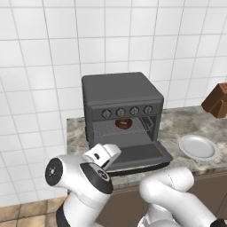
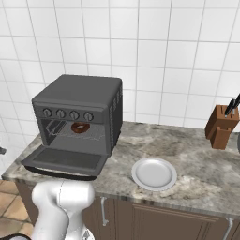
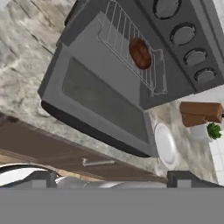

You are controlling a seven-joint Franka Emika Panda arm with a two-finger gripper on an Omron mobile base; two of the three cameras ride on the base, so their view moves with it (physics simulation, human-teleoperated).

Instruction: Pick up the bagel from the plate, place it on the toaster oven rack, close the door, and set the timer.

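Note:
The dark brown bagel [image 1: 123, 123] [image 2: 80, 127] [image 3: 140, 53] lies on the toaster oven rack [image 1: 106, 128] [image 2: 91, 133] [image 3: 118, 39], inside the dark grey oven. The door [image 1: 137, 155] [image 2: 65, 159] [image 3: 100, 98] hangs open, dropped flat over the counter's front edge. To the oven's right, the white plate [image 1: 198, 147] [image 2: 153, 173] [image 3: 165, 144] has nothing on it. My gripper [image 3: 113, 179] is open and holds nothing. It is pulled back in front of the door's front edge, off the counter, looking up into the oven. Several round knobs [image 1: 127, 111] [image 2: 68, 114] run above the opening.
A brown wooden knife block [image 1: 217, 101] [image 2: 219, 125] [image 3: 201, 113] stands at the far right of the marbled counter. A small green plant [image 3: 213, 130] sits beside it. Brown cabinet fronts with a bar handle [image 3: 98, 162] run below the counter. A white tiled wall stands behind.

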